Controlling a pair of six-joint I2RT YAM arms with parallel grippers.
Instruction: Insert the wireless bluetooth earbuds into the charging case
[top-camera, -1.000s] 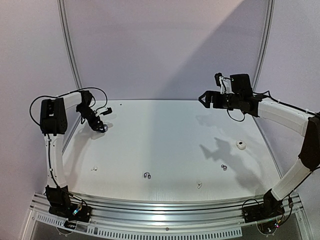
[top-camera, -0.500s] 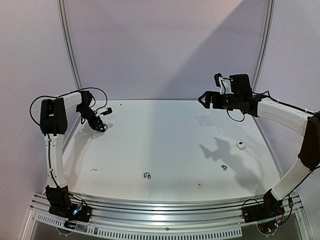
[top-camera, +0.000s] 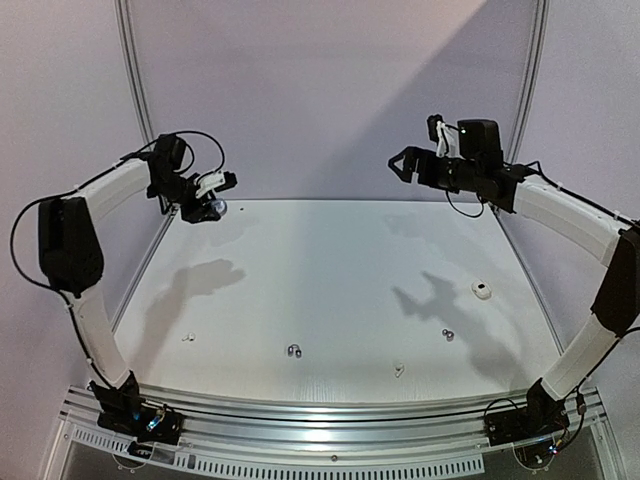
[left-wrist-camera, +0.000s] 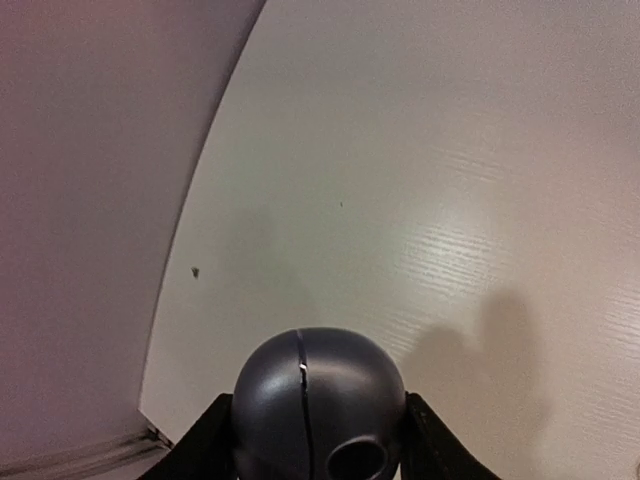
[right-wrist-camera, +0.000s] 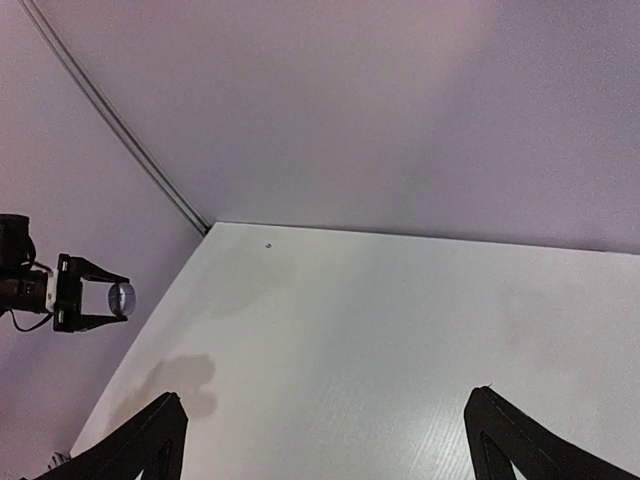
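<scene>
white table; left claw grips the dark grey charging case aloft, right claw gapes wide.

No text, label, brand or number is legible on the grey charging case, the arms or the table.

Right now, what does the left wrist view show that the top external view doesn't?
Left wrist only: the seam and round recess on the dark grey case. Top external only: the open right gripper, a small white round case and the earbuds lying on the table. Both: the left gripper clamped on that dark case, raised over the table's far left.
</scene>
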